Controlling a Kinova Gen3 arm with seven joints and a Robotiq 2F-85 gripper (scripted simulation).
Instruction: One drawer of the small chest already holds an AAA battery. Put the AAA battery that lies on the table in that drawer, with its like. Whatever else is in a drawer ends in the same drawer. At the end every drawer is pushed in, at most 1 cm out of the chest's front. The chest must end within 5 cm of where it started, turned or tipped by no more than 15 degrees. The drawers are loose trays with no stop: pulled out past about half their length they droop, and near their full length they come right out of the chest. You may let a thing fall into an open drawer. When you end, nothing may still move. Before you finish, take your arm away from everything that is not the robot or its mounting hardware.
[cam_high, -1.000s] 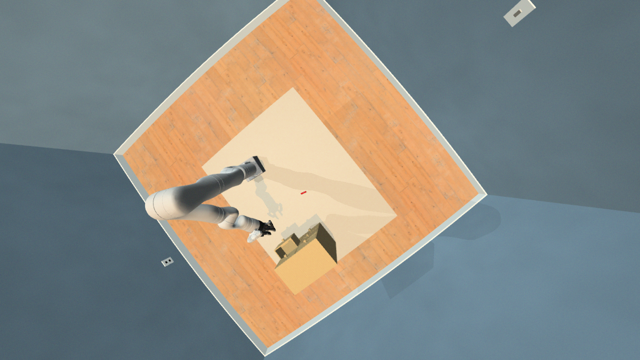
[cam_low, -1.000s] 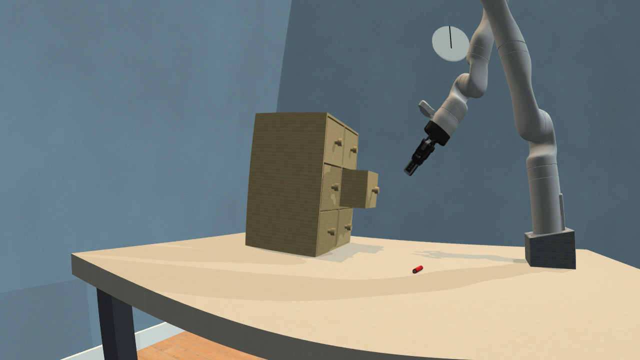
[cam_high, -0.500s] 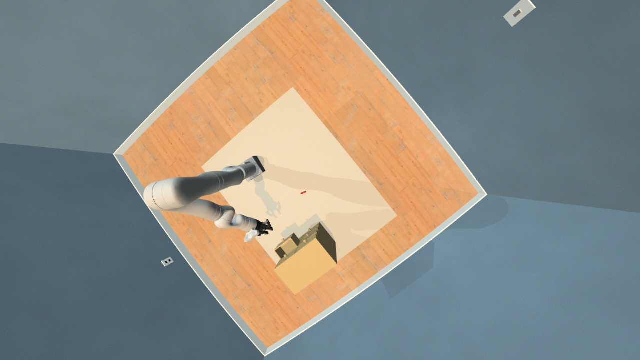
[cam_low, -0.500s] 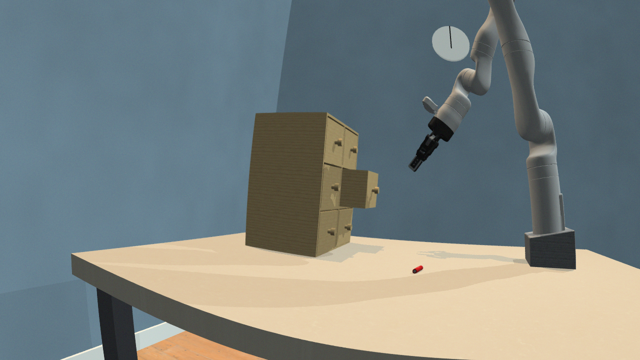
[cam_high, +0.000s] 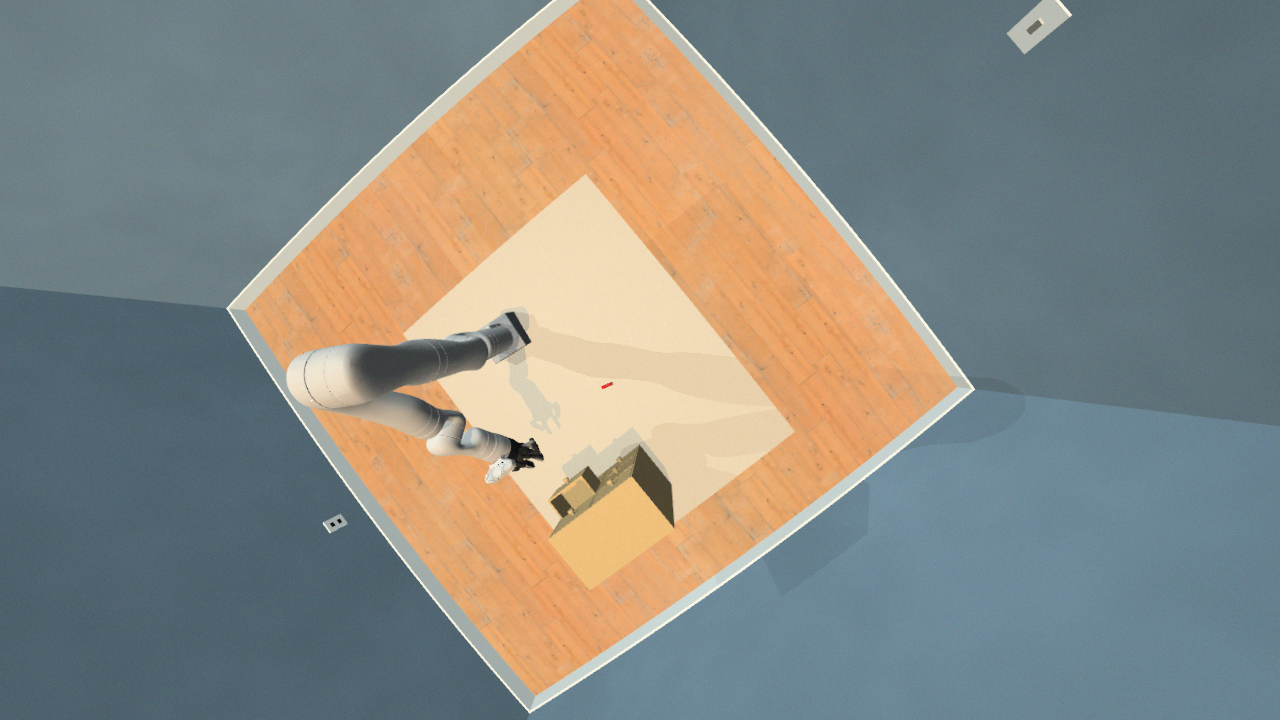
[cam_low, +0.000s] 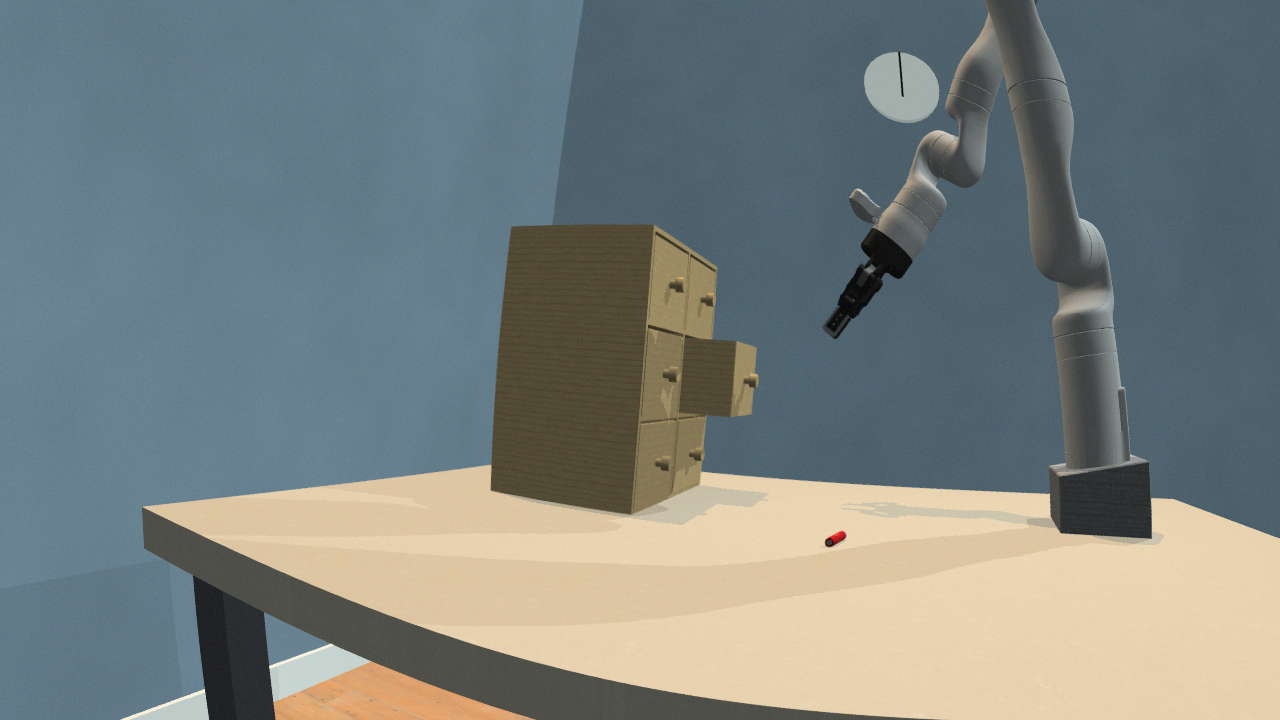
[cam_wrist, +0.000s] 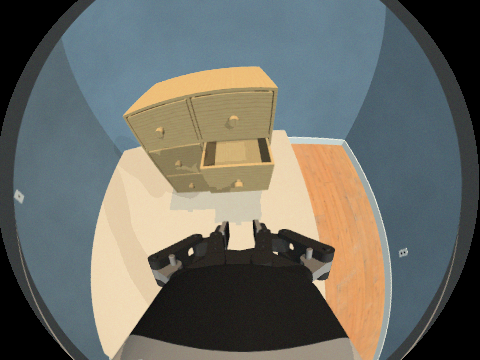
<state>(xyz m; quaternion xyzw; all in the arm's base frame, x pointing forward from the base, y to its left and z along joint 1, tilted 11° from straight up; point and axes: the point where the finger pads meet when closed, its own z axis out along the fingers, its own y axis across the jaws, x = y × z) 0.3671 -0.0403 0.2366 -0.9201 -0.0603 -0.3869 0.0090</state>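
Blue-grey walls (cam_high: 1074, 223) (cam_low: 313, 179) (cam_wrist: 225, 40) all round, with an orange plank floor (cam_high: 716, 223) (cam_low: 384, 694) (cam_wrist: 345, 210) showing past the pale worktop (cam_high: 581, 250) (cam_low: 805, 626) (cam_wrist: 120, 310). Going near to far in the exterior view: first up is the worktop's thick near edge, then a long soft shadow running across the surface. Just past that shadow is the red AAA battery (cam_high: 606, 385) (cam_low: 835, 539), lying on its side on the worktop, well apart from the tool. Over on the right, the arm (cam_high: 322, 376) (cam_low: 1047, 116) stands on a dark block (cam_high: 520, 327) (cam_low: 1114, 501). Left of the battery and a bit farther off is the wooden chest (cam_high: 617, 528) (cam_low: 572, 358) (cam_wrist: 215, 82), upright, three rows of two drawers. Its far-column middle drawer (cam_high: 572, 494) (cam_low: 708, 376) (cam_wrist: 240, 175) sticks well out and looks pretty level; the other five look pushed in. Wrist cam sees bare wood inside that open one, though its front wall hides some of the bottom. The tool (cam_high: 539, 450) (cam_low: 832, 333) (cam_wrist: 241, 227) hangs in the air right of the open drawer, pointing down and left, partly open with nothing between the fingers. Farthest back, a round white disc (cam_low: 901, 86) with a dark line sits up on the wall.
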